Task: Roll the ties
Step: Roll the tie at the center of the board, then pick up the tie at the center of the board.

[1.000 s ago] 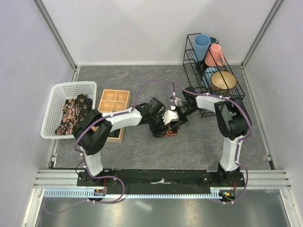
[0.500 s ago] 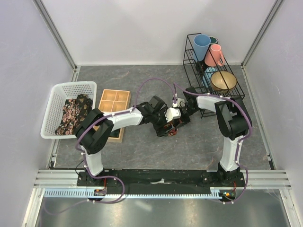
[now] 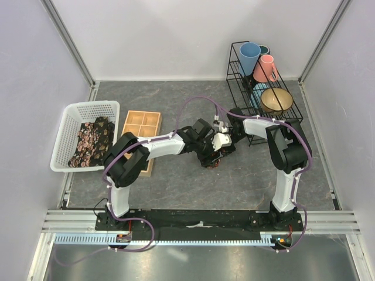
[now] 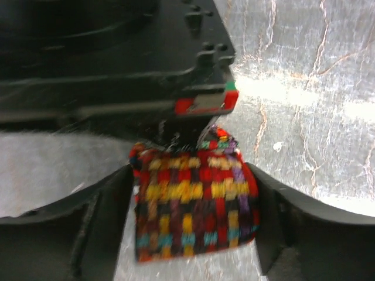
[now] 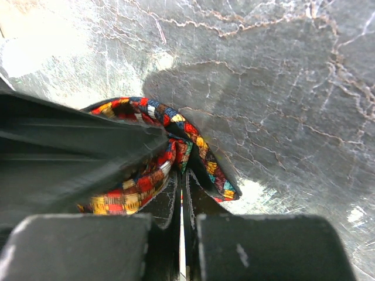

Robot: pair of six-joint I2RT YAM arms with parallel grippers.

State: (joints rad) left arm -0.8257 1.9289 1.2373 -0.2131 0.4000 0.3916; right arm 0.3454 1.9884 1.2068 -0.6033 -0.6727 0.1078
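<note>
By my reckoning one tie is nearly rolled. The checked tie [image 4: 196, 205] (red, yellow and teal squares, not flowers) sits as a short, fat bundle on the desk [image 3: 176, 181], about midway between my two arms. Neither wrist view shows a long tail trailing out of it.

My right jaws are pinched tight on the fabric at the heart of the coil. From the right wrist, the cloth loops around just ahead of the closed tips. From the left wrist, those same tips come down into the top of the bundle.

My left jaws stand wide, one finger on each side of the roll. They sit so close to it that I cannot tell whether they press the cloth or merely flank it.

I judge this to be the finishing of this roll. The winding looks done. What remains is to steady the bundle, slip the right tips out of the core without loosening the turns, and set the roll somewhere. The wooden tray [image 3: 142, 112] to the left seems the likely place, though that is only my guess.

Most of the task lies ahead. In the white basket [image 3: 70, 111] at the left edge of the desk lies a heap of dark floral ties [image 3: 91, 142], loose and unrolled. I cannot count how many from above.
</note>
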